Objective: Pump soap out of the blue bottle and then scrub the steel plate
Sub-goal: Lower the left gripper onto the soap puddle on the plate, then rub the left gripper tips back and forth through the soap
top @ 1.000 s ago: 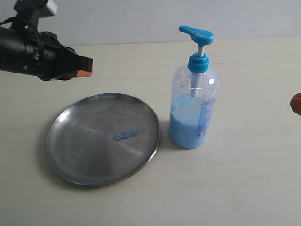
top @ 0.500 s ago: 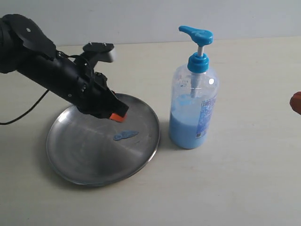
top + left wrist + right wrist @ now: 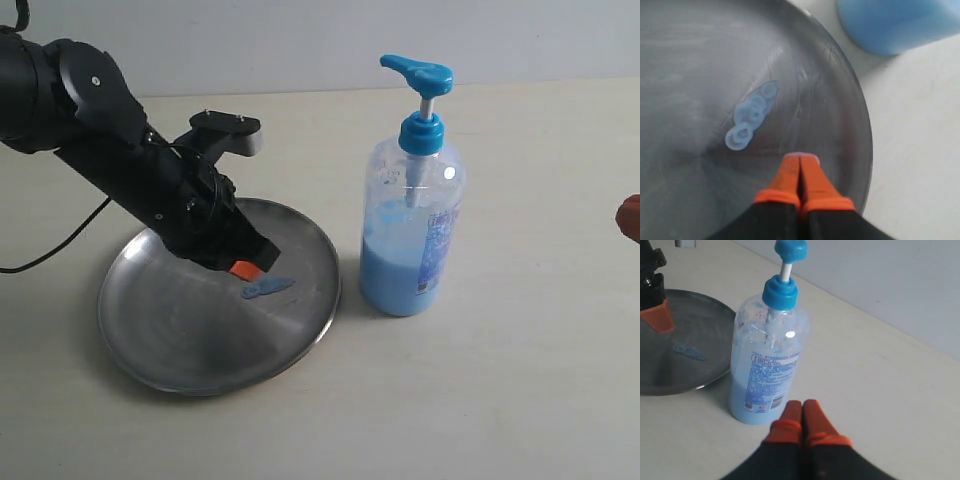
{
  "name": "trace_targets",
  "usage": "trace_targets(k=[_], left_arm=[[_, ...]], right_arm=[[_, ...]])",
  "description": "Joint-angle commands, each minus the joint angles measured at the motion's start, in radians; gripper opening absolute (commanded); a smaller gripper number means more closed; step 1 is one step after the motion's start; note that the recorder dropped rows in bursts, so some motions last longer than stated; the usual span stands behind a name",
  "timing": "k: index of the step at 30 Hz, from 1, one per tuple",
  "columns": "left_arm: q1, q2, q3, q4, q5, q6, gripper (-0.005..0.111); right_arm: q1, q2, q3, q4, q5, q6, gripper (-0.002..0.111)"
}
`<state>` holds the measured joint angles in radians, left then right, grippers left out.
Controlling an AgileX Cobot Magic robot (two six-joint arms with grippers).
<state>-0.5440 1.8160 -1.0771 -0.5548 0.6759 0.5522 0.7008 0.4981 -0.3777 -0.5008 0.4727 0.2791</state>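
The steel plate (image 3: 180, 345) lies on the table at the left, with a small puddle of pale blue soap (image 3: 267, 288) near its middle. My left gripper (image 3: 240, 269) is shut with nothing in it, its orange tips low over the plate just beside the soap (image 3: 751, 115). The blue bottle (image 3: 412, 215) stands upright to the right of the plate, about half full. My right gripper (image 3: 802, 405) is shut and empty, hanging a short way from the bottle (image 3: 767, 365); only an orange tip (image 3: 630, 218) shows at the exterior view's right edge.
The left arm (image 3: 100, 140) slants across the plate's far-left side, its cable trailing off to the left. Bare table lies in front of the plate and right of the bottle. A pale wall runs behind the table.
My left arm has swung down from the far left and brought its shut gripper low over the plate, close to the soap. The bottle, soap and right gripper have not moved.
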Motion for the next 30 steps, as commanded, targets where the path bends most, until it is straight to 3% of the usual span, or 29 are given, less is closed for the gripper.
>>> trace_targets(k=[1, 23, 30], left_arm=[[-0.004, 0.000, -0.007, 0.012, 0.005, -0.015, 0.000], [-0.002, 0.145, -0.068, 0.078, 0.026, -0.015, 0.000], [-0.002, 0.154, -0.075, 0.143, -0.058, -0.036, 0.000]], right_arm=[[-0.003, -0.006, 0.003, -0.003, -0.019, 0.001, 0.000], [-0.003, -0.006, 0.021, -0.007, -0.049, 0.001, 0.000], [-0.003, -0.006, 0.021, -0.007, -0.049, 0.001, 0.000]])
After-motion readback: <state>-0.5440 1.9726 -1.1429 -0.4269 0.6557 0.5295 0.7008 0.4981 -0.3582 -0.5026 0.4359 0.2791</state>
